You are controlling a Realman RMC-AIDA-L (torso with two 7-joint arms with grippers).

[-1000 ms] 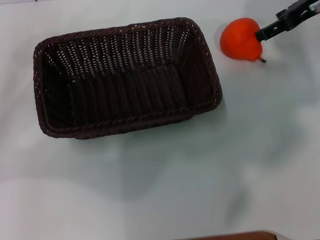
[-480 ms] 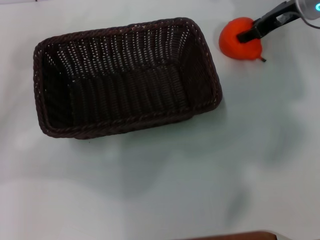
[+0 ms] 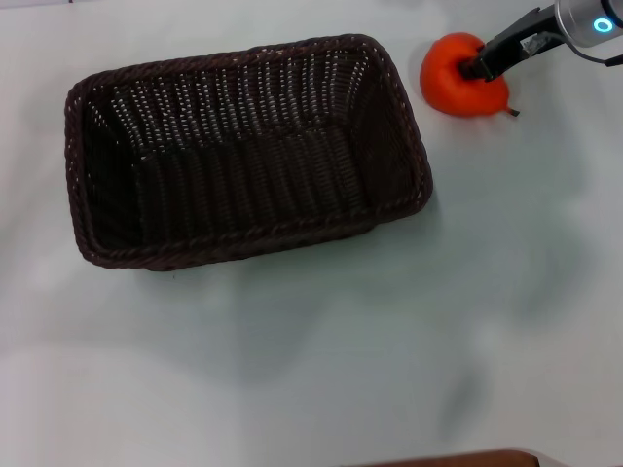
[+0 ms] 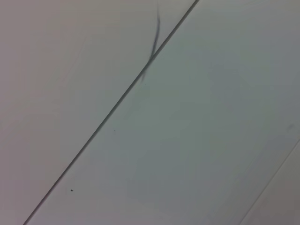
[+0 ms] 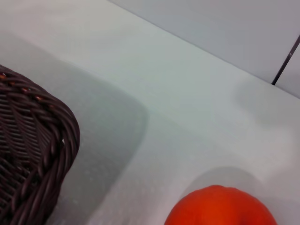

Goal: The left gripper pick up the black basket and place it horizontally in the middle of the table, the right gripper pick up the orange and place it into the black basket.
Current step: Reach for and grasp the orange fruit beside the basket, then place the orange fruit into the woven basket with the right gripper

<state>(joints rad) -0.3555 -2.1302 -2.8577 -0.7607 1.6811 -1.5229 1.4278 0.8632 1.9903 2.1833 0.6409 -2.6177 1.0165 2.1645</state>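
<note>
Basket: the black basket [image 3: 248, 151] lies on the tabletop [image 3: 321, 360] left of centre, long side across the view, open side up and holding nothing; it has not shifted over the last second, so the placing step looks done.
Left gripper: out of sight in every view; the left wrist view shows only a pale surface crossed by a dark line, so that arm seems parked away from the work.
Orange: the orange [image 3: 459, 76] rests on the tabletop just beside the basket's right end, apart from the rim; the right wrist view shows it low in the picture with the basket's corner close by.
Right gripper: the right gripper [image 3: 484, 64] has come inward and down from the upper right over the last second, and its black fingers now lie across the top of the orange, touching it.
Finger state: I cannot tell whether the fingers are clamped on the fruit or only straddling it.
Meaning: the grasp appears to be in hand; lift and carry to the basket remain.
Writing: no brand, label or lettering visible anywhere.
</note>
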